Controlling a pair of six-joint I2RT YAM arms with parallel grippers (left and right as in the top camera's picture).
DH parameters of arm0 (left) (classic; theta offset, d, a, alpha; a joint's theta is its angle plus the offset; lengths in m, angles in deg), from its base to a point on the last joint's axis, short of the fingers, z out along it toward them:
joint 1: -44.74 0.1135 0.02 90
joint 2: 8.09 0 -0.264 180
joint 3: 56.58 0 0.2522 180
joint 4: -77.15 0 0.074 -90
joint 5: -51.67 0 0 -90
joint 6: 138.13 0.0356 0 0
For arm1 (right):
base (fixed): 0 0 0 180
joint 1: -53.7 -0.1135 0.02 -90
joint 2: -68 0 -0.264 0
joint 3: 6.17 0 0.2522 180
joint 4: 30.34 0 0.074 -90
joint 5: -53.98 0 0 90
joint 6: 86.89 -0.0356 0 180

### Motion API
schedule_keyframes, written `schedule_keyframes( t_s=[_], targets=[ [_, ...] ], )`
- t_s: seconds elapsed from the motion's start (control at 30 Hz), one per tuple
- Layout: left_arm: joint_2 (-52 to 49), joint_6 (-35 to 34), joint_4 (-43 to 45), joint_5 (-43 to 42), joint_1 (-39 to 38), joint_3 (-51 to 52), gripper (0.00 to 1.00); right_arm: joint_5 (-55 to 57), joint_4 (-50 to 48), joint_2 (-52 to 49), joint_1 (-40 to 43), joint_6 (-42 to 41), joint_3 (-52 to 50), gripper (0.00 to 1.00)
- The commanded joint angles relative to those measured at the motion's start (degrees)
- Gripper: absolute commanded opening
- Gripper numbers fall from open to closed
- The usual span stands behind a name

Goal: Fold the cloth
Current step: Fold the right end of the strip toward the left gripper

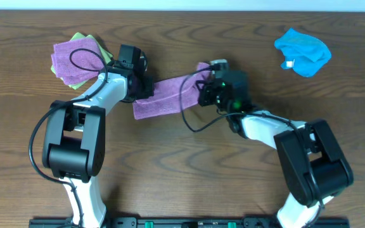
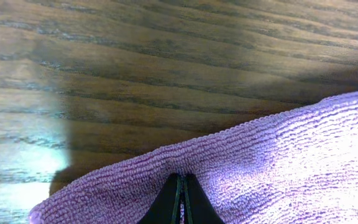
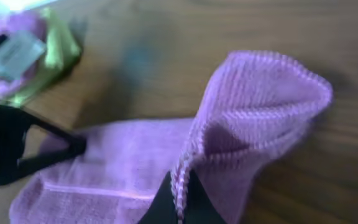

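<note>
I watch a dark brown wood-grain surface (image 1: 182, 183) that fills almost all of my overhead feed, its grain running left to right in long wavy bands. Along the far edge a thin pale bluish-white strip (image 1: 182, 5) shows beyond the wood; I cannot tell whether it is wall or floor. The light from above is even, leaving only soft shadows on the wood. On my left wrist feed the grain is close and sharp. A bright, cool glare (image 2: 17, 155) sits at the left there, with a broad darker shadow (image 2: 104, 134) beside it. My right wrist feed shows the wood blurred and warmer in tone.
</note>
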Motion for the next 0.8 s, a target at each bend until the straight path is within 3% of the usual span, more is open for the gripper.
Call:
schedule_keyframes(
  t_s=[0.0,0.77],
  targets=[
    [-1.6,-0.4,0.3,1.7,0.4,-0.3,0.06,-1.4,3.4,1.2,-3.0,7.1,4.4,0.01],
    [-1.6,0.5,-2.8,3.2,3.3,-7.7,0.06,-2.2,8.1,1.2,-14.5,9.6,8.1,0.01]
  ],
)
